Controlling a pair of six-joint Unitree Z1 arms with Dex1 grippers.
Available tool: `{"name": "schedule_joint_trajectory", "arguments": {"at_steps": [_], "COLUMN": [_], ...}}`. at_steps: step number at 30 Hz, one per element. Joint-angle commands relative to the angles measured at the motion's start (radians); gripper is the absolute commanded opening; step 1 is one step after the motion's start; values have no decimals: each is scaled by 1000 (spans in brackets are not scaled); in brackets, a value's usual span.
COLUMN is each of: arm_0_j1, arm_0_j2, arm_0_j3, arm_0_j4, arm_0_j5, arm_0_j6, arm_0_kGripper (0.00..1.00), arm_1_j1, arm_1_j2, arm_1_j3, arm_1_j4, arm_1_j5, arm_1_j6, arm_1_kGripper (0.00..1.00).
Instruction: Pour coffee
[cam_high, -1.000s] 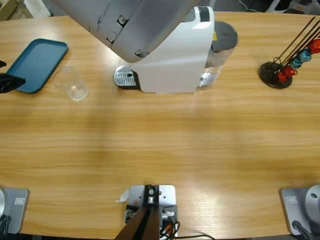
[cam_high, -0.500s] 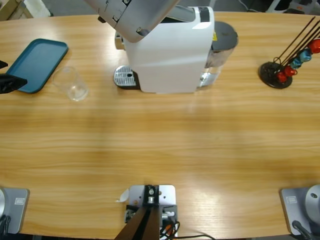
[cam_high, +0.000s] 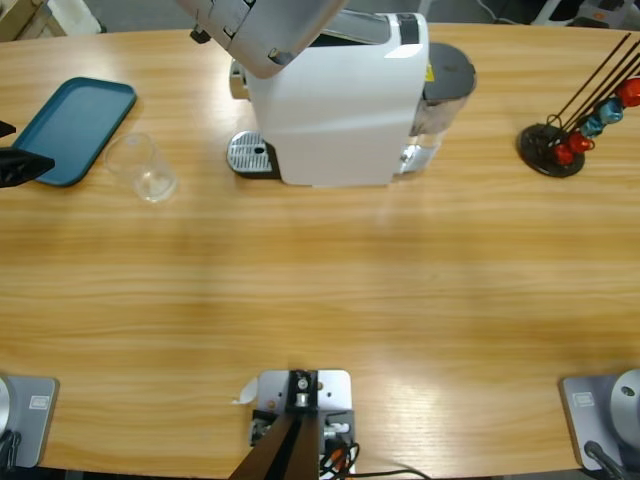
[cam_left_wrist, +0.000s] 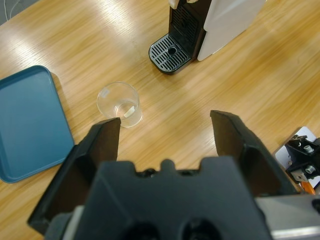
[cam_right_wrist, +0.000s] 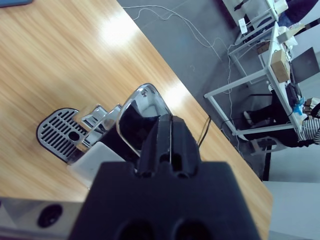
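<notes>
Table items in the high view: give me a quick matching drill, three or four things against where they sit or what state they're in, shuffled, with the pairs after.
Things:
1. small clear drinking glass
2. flat teal plastic tray
3. white coffee machine
4. black wire capsule stand

Places or states:
A. far right of the table, holding red and blue capsules
B. at the table's far left edge, nothing on it
C. upright and empty, just right of the tray
D. at the back near the middle, its round metal drip grate bare

Pairs: 1-C, 2-B, 3-D, 4-A
</notes>
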Motion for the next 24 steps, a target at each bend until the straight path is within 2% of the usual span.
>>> {"name": "schedule_joint_trajectory", "arguments": {"at_steps": [1, 24], "arm_0_j1": [-6, -6], "arm_0_j2": [24, 19], "arm_0_j3": [29, 25], "arm_0_j4": [-2, 15], "arm_0_j5": [-11, -9], "arm_0_j6": [4, 2], "arm_0_kGripper": [770, 770], "arm_1_j1": [12, 15], "arm_1_j2": [157, 165], "arm_1_j3": [150, 233], "arm_1_j4": [-23, -94], "arm_1_j5": [58, 94], "arm_1_j6": [37, 67], "arm_1_kGripper": [0, 0]}}
